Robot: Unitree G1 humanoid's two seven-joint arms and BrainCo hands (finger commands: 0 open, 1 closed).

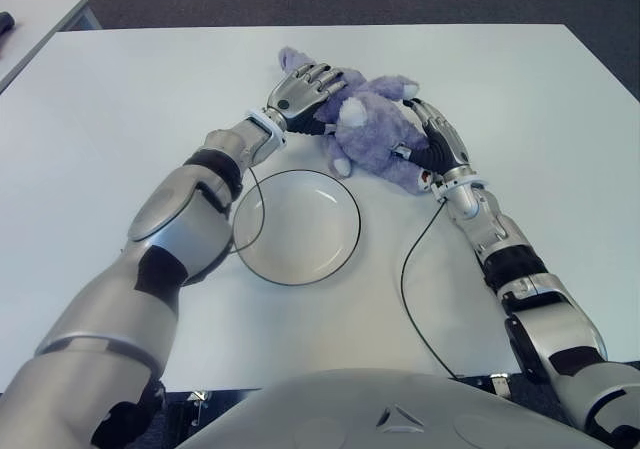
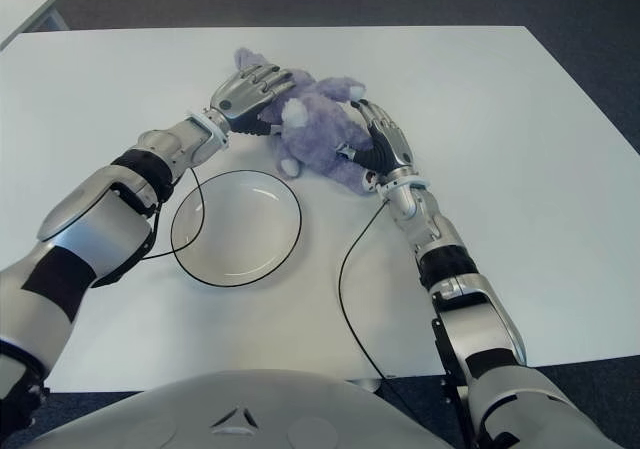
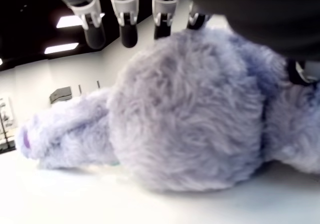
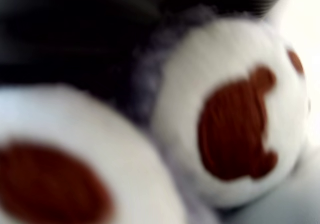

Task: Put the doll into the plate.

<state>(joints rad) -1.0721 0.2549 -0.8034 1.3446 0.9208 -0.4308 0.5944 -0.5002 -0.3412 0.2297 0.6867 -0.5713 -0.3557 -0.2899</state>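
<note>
Both hands are touching the purple plush doll on the white table, left hand on its head, right hand on its feet, plate lying just nearer the robot.

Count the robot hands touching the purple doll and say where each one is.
2. The left hand lies over the doll at its head end, on the far side; the right hand presses its right flank. The plate sits nearer, empty.
</note>
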